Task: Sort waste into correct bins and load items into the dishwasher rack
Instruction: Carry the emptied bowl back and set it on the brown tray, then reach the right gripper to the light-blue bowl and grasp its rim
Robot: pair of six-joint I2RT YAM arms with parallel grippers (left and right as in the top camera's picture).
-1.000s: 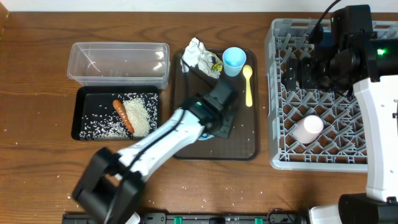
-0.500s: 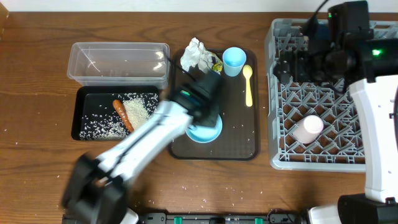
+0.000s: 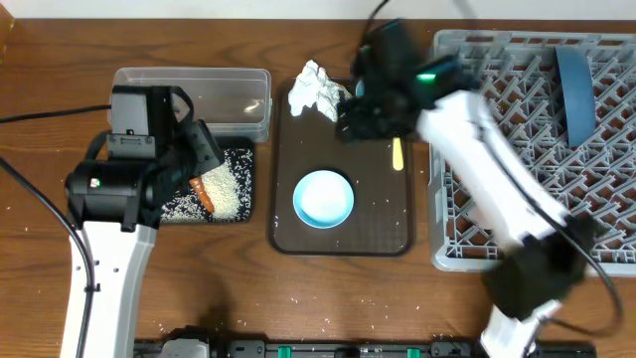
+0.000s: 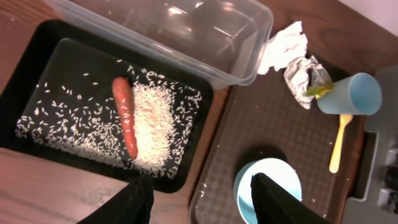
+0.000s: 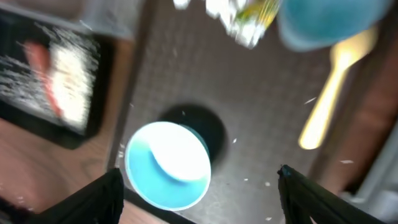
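- Left gripper [image 4: 205, 202]: jaws part-open and empty, hovering over the black tray [image 4: 68, 62]. The carrot [image 4: 126, 115] and rice [image 4: 158, 124] lie in that tray, ahead of the fingers.
- Right gripper [image 5: 200, 174]: jaws wide and empty, above the far half of the brown serving tray [image 3: 383, 219], beyond the white bowl (probably on its way to lift it).
- The blue plate [image 3: 571, 89] stands on edge between the pegs of the dishwasher rack [image 3: 606, 189].
- The napkin [image 4: 283, 46], light-blue cup [image 4: 348, 93] and yellow spoon [image 4: 339, 143] sit at the tray's far end.

Left gripper [image 4: 205, 200] quit the bowl [image 3: 324, 197] — right gripper [image 5: 200, 177] swung over the tray [image 3: 384, 215].
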